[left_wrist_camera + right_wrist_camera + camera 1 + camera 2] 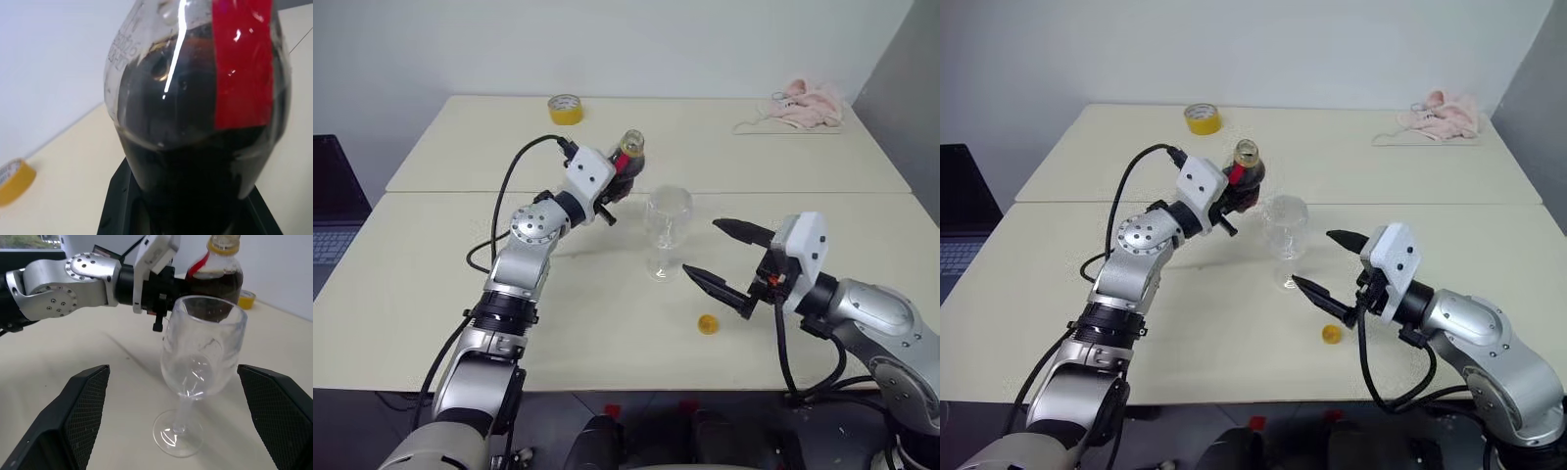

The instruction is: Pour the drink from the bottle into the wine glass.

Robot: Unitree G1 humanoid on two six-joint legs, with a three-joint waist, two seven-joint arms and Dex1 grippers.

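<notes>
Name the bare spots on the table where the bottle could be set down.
Free: the near-left tabletop beside the left arm, and the far table between the tape roll and the pink cloth. Crowded: around the wine glass, with the bottle, the right end effector and the yellow cap close by.

You are looking at a plain test room or lab, not a home. Two bare cream tables (pixel 431 294) stand pushed together edge to edge against a blank pale wall (pixel 656 39). A roll of yellow tape (pixel 566 109) lies near the far edge, a pink cloth (pixel 808 106) at the far right corner, and a laptop (pixel 333 211) sits off the left edge.
</notes>
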